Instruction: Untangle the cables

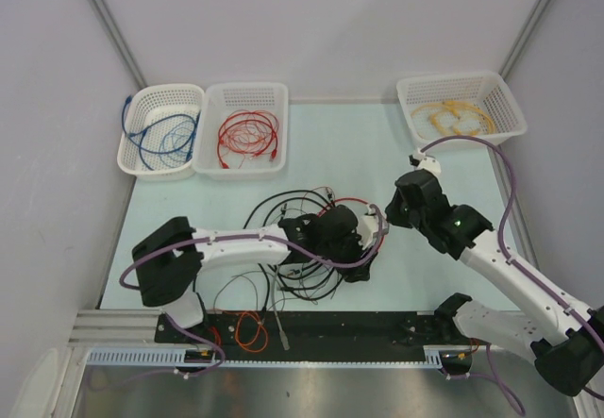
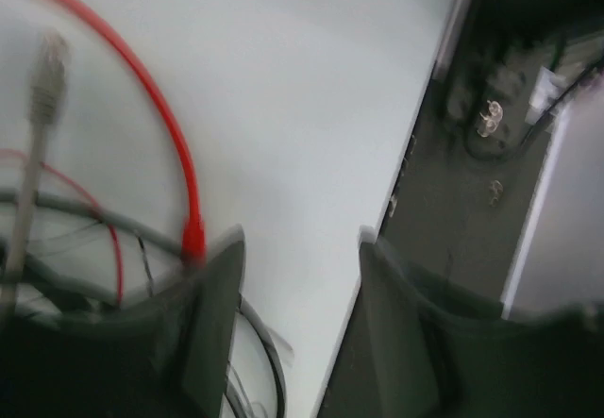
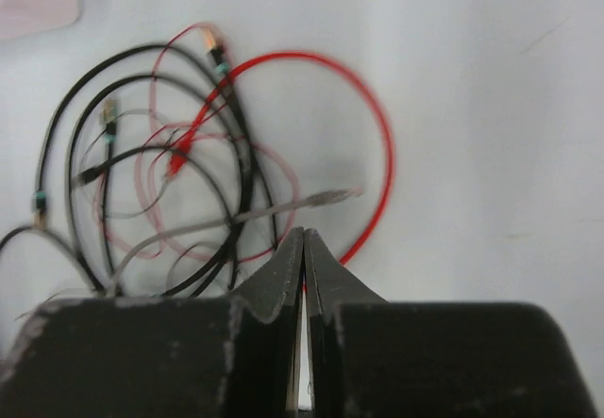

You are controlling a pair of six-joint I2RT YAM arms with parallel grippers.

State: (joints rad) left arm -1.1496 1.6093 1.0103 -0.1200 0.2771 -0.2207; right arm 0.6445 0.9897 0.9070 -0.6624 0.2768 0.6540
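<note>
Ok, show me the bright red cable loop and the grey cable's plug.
bright red cable loop [image 3: 388, 154]: right wrist view, loop's right side.
grey cable's plug [image 3: 336, 194]: right wrist view, the plug's tip.

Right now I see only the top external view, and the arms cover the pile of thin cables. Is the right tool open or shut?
Observer: Shut. In the right wrist view the black right tool has its jaws pressed together.
Operator: And the left tool, please?
Observer: Open. The left wrist view shows a clear gap between the jaws of the dark left tool, and a thin red cable ends against one of them.
</note>
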